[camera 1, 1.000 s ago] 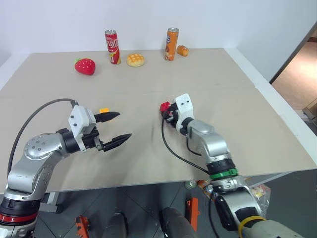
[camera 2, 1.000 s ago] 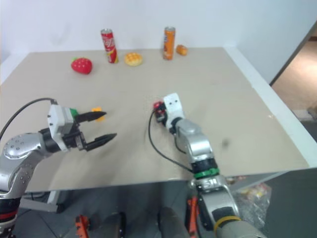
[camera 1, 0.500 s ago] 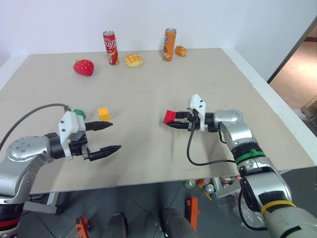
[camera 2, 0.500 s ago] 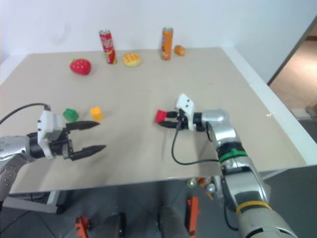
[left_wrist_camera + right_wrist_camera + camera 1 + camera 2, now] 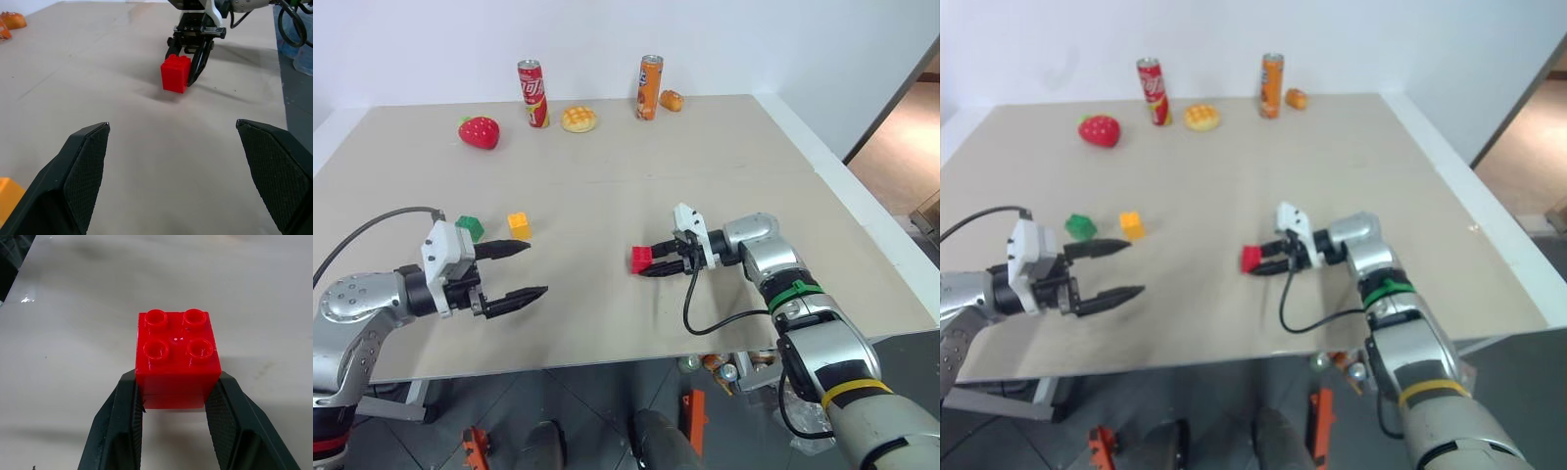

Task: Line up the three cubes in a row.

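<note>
Swung round and lowered since before: right gripper (image 5: 651, 262), jaws clamped on red cube (image 5: 177, 358). Left gripper (image 5: 516, 270) jaws wide apart, green cube (image 5: 469, 227) and yellow-orange cube (image 5: 519, 225) just beyond.

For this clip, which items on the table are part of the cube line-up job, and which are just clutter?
Job items:
red cube, held in the right gripper
yellow-orange cube
green cube

Just lying about, at the far edge:
toy strawberry
red can
round bun
orange can
small orange piece
</note>
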Tool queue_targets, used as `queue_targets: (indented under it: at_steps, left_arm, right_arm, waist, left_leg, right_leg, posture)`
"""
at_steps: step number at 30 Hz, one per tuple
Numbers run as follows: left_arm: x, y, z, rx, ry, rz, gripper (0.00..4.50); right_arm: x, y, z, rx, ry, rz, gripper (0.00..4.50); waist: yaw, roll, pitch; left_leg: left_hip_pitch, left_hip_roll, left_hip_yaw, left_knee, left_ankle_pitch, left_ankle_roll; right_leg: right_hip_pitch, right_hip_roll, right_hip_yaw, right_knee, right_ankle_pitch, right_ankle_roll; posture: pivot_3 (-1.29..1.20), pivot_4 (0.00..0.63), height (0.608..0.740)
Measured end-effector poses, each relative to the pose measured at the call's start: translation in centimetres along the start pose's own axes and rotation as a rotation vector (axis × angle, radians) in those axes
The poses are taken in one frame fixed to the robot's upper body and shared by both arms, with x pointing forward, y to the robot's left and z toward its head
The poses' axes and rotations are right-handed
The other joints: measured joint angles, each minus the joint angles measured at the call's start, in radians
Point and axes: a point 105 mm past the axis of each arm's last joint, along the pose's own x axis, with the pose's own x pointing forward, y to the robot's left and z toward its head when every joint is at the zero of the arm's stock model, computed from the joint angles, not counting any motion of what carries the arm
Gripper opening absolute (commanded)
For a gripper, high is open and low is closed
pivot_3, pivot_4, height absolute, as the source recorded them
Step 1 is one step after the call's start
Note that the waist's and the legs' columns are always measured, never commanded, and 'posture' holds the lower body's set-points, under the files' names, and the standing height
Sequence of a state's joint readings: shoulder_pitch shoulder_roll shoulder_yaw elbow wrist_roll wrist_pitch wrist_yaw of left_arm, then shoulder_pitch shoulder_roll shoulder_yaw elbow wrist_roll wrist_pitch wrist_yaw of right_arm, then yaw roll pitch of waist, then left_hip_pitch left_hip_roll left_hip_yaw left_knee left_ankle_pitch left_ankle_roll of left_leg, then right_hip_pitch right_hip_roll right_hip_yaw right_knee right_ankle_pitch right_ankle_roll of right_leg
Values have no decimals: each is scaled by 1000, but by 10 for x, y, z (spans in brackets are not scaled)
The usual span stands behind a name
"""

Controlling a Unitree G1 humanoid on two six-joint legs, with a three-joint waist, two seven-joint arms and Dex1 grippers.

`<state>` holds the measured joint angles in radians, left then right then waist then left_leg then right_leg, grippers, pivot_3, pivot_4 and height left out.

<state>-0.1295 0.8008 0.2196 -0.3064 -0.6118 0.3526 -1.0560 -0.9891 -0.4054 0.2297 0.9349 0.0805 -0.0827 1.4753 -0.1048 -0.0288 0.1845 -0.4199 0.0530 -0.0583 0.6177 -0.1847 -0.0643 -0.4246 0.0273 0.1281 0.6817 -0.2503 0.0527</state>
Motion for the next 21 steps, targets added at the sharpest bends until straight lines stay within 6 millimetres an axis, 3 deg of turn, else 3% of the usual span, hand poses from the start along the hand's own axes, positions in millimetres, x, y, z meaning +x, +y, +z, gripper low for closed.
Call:
queue_targets:
  at_steps: [18, 21]
  left_arm:
    - [-3, 2, 7, -4, -18, 15, 4299]
    - [-4, 2, 9, -8, -20, 25, 4299]
  right_arm:
    - [6, 10, -13, -6, 31, 53, 1232]
    - [7, 10, -13, -13, 31, 55, 2398]
  waist:
    - [1, 0, 0]
    - [0, 0, 0]
  left_leg:
    - [0, 0, 0, 1, 0, 0]
    - [1, 0, 0, 1, 0, 0]
  right_leg:
    - [1, 0, 0, 0, 0, 0]
    - [1, 0, 0, 0, 0, 0]
  posture:
    - [0, 150, 740]
    - [0, 150, 740]
